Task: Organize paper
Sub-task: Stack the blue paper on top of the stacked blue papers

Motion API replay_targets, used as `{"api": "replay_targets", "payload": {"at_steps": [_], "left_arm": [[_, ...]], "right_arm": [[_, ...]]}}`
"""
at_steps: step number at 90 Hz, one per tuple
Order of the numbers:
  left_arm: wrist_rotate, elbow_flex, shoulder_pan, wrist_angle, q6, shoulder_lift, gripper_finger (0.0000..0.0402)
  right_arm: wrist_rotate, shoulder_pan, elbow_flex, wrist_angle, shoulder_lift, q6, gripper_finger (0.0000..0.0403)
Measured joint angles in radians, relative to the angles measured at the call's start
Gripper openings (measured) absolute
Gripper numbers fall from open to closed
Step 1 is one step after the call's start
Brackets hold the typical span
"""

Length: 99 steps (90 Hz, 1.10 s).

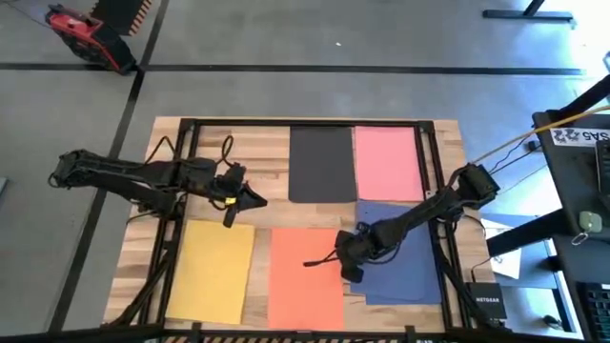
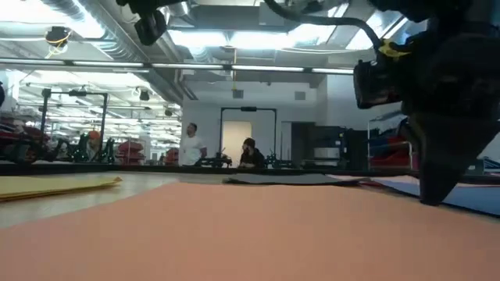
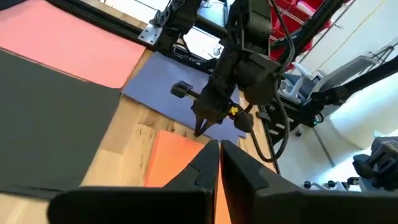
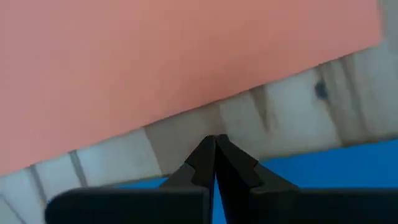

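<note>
Sheets of paper lie flat on the wooden table: black (image 1: 321,162) and pink (image 1: 388,160) at the far side, yellow (image 1: 212,269), orange (image 1: 307,278) and blue (image 1: 405,255) at the near side. My right gripper (image 1: 350,272) is shut and points down at the strip of bare wood (image 4: 186,134) between the orange sheet (image 4: 174,56) and the blue sheet (image 3: 163,96). My left gripper (image 1: 259,199) is shut with nothing in it. It hangs over bare wood between the yellow and black sheets. My right gripper has its shut fingertips (image 4: 214,142) down at the bare wood beside the blue sheet's edge (image 3: 214,132). I cannot tell whether they touch the wood or the sheet.
A black metal frame (image 1: 305,123) runs around the table top. A small dark box (image 1: 486,305) sits past the right rail, and a yellow cord (image 1: 515,143) runs off to the right. People (image 2: 191,144) stand in the room far beyond the table.
</note>
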Motion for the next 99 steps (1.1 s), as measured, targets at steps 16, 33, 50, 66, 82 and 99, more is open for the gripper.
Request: {"api": "replay_targets", "payload": {"at_steps": [16, 33, 50, 66, 82, 99], "left_arm": [[0.000, 0.000, -0.001, -0.021, 0.011, 0.000, 0.0000], [0.000, 0.000, -0.001, -0.021, 0.021, -0.002, 0.0000], [0.000, 0.000, -0.001, -0.021, 0.041, -0.002, 0.0000], [0.000, 0.000, -0.002, -0.020, 0.044, -0.008, 0.0000], [0.000, 0.000, -0.002, -0.021, 0.050, -0.007, 0.0000], [-0.001, 0.000, -0.002, -0.026, 0.052, -0.007, 0.0000]], "right_arm": [[-0.036, 0.034, 0.000, -0.007, 0.000, 0.051, 0.0000], [-0.060, 0.070, -0.001, -0.010, 0.000, 0.111, 0.0000], [-0.089, 0.080, -0.002, 0.000, 0.000, 0.133, 0.0000], [-0.118, 0.082, 0.015, 0.002, 0.004, 0.123, 0.0000], [-0.168, 0.083, 0.016, 0.010, 0.005, 0.121, 0.0000], [-0.146, 0.082, 0.017, 0.021, -0.011, 0.101, 0.0000]]}}
